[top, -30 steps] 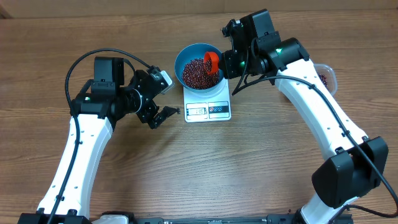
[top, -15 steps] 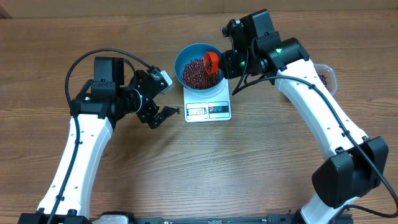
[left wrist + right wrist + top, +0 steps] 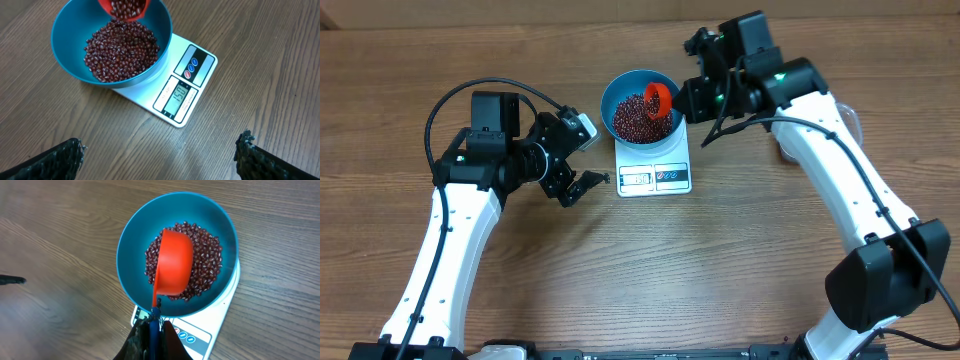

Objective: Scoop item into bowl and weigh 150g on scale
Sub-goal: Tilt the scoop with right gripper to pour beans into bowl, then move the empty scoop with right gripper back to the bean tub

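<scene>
Upper centre: right gripper (image 3: 152, 325), clamped on scoop (image 3: 174, 262), tilts it back up over bowl, beans (image 3: 120, 50) still in it. Left gripper (image 3: 585, 186) idles, spread apart.

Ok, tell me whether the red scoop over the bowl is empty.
No, the left wrist view shows beans inside the scoop, above the blue bowl.

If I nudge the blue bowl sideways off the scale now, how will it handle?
The bowl probably sits bottom-heavy: beans fill its lower part, so it should slide rather than tip. Its smooth plastic likely slips easily on the flat scale. The beans lie loose, so a quick shove may shift them.
</scene>
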Controlling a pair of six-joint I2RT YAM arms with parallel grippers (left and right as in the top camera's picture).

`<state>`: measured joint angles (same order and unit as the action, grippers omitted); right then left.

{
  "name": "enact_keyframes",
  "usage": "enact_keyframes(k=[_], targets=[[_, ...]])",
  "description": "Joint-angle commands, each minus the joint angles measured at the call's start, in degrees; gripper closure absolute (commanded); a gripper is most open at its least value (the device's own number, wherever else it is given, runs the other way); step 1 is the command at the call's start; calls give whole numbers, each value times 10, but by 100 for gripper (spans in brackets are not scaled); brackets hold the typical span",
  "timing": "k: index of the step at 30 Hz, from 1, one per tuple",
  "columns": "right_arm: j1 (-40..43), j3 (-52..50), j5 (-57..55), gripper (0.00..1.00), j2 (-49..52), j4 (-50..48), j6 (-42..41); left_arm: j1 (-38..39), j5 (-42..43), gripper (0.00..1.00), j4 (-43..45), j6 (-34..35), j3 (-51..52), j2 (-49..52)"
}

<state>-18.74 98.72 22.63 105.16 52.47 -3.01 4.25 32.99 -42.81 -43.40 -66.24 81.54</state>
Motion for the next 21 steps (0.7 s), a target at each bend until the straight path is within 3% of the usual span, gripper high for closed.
enact_keyframes(k=[1, 21], targets=[[25, 19, 69, 96, -4, -2, -2, -2, 9, 0, 0, 8, 3, -2], [153, 19, 392, 96, -4, 0, -1, -2, 9, 1, 0, 8, 3, -2]])
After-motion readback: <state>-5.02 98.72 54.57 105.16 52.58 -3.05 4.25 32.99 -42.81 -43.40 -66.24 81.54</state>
